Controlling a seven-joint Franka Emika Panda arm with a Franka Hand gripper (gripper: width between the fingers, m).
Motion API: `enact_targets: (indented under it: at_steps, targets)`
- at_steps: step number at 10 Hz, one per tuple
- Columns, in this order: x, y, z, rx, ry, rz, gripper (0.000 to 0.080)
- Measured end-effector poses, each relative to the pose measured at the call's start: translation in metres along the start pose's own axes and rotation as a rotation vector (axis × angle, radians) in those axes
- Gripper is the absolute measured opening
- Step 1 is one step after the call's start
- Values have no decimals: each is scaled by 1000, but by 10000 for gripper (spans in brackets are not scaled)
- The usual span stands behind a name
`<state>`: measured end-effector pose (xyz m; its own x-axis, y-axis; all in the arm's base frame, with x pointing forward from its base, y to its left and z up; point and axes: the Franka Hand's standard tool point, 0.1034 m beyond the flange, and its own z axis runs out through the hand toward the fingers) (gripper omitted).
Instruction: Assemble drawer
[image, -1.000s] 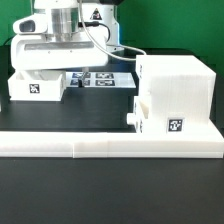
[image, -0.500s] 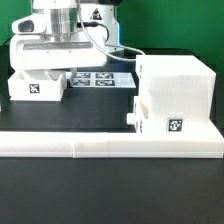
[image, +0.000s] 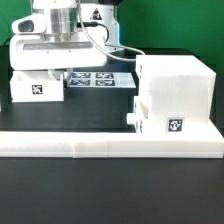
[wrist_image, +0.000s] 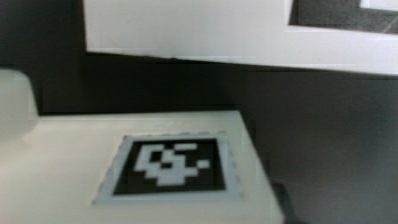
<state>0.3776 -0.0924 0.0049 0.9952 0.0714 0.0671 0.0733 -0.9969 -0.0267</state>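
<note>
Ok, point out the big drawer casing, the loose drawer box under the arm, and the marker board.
drawer casing (image: 178, 85), exterior view, front face.
loose drawer box (image: 37, 88), exterior view, tagged front face.
marker board (image: 98, 79), exterior view, printed top surface.

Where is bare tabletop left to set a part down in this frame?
Free: the black strip nearer the camera than the L-shaped wall. A narrower dark band lies between that wall and the small box. Crowded: around the marker board, hemmed by the arm and the large casing.

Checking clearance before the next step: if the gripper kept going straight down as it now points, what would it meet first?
Most likely the small white plastic drawer box directly beneath the gripper. The wrist view shows its tagged top close below, though the exact gap is unclear.
</note>
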Motion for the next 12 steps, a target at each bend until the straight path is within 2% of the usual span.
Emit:
enact_targets:
  at_steps: [3, 4, 6, 9, 11, 12]
  targets:
    - [1, -2, -1, 6, -6, 3, 42]
    - [8, -12, -12, 36, -39, 5, 42]
    - [27, -25, -36, 40, -22, 15, 42]
    - [60, -41, -54, 54, -11, 8, 42]
    - [56, -40, -50, 54, -17, -32, 42]
    - [55, -39, -49, 51, -8, -145, 42]
